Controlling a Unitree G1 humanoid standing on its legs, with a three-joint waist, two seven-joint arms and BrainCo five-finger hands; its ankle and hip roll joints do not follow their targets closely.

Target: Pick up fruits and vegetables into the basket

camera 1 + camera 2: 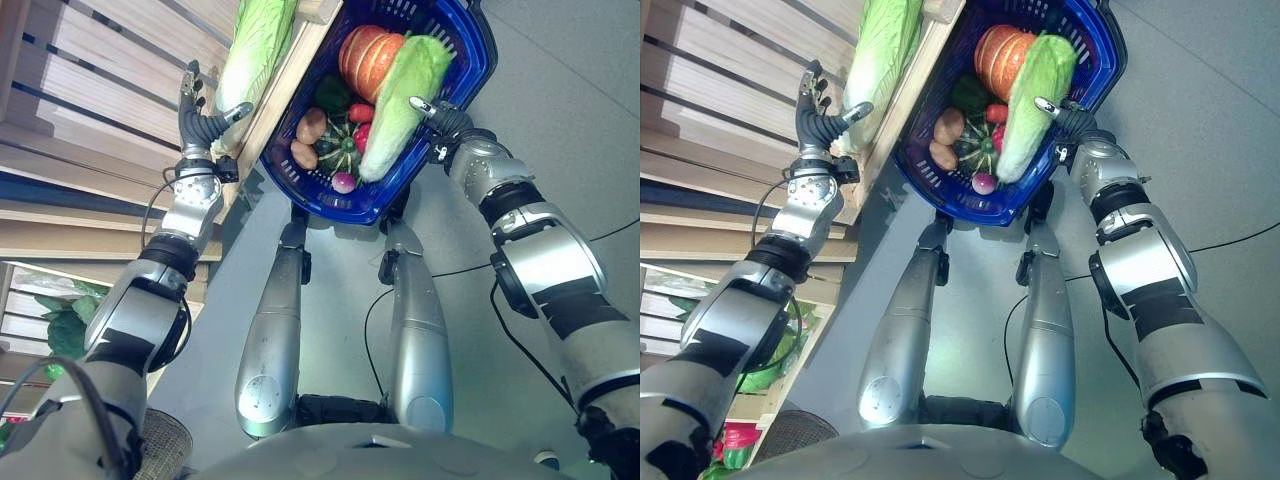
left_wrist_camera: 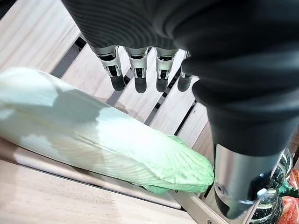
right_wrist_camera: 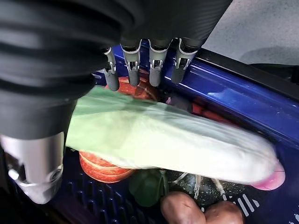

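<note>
Grey floor [image 1: 560, 120] is seen beneath and beside the blue basket [image 1: 470, 75]. A pale wooden slatted shelf [image 1: 90, 60] runs along the basket's other side, its edge board just beside the basket wall.

Inside the basket are noted: an orange pumpkin [image 1: 365, 55] at the far end, a cabbage [image 1: 400, 100] laid lengthwise over the other contents w/ its white stem toward the near rim, a dark green squash [image 1: 335, 150], two potatoes [image 1: 308, 135] against the shelf-side wall, a red item [image 1: 360, 112] partly covered, and a small purple root [image 1: 343, 182] by the near rim. A second cabbage [image 1: 255, 45] is lying on the shelf slats, just beside the basket, not yet in it.

Right hand [image 1: 440, 118] is held at the basket's floor-side rim, over the cabbage inside; fingers [image 3: 140, 70] straight, nothing gripped. Left hand [image 1: 200, 120] is raised next to the shelf cabbage, fingers [image 2: 138, 77] straight and apart from it, thumb extended toward it; contact cannot be confirmed.

Open floor remains on the basket's far side from the shelf.
</note>
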